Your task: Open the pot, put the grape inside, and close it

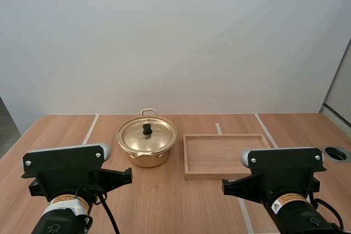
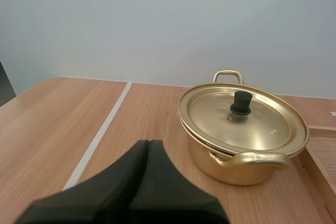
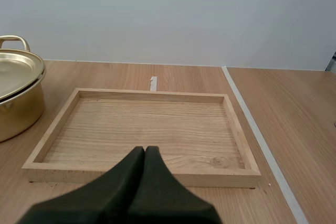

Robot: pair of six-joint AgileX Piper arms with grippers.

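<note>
Two empty grippers, left gripper (image 2: pixel 148 143) and right gripper (image 3: pixel 145 149), hang with fingers closed, probably done with the job; pot (image 1: pixel 146 159), lid (image 1: pixel 134 135) on, stands at the wooden tray's (image 1: pixel 225 176) nine o'clock.

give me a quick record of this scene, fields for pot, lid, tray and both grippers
pot: gold, two handles, on the table
lid: on the pot, black knob up
wooden tray: right of the pot, not touching it
left gripper: shut, facing the pot
right gripper: shut, facing the wooden tray
</note>
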